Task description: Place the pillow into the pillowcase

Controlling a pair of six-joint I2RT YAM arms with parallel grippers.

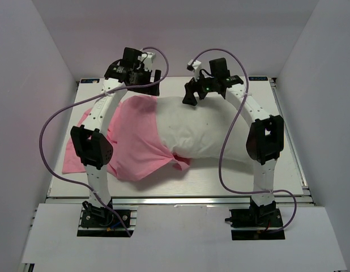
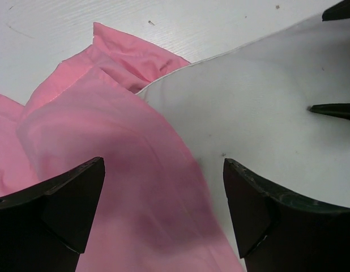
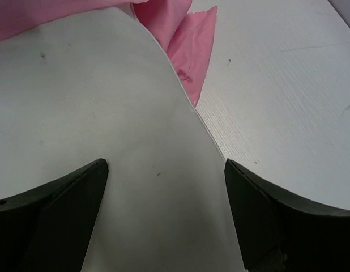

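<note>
Top external view first: nearest the arm bases, the pink pillowcase sprawls limp and rumpled on the left of the table, its mouth lapped over the left end of the plump white pillow, which lies mostly bare to the right. Further back, the left gripper hovers over that pink-white seam and the right gripper over bare pillow, both gaping wide, holding nothing. I'd judge the pillow light and squashy and the case thin and slippy, so pinch the hem at the seam and push the pillow's bare end.

left fingers and right fingers spread wide, pointed downward, gripping nothing.
</note>
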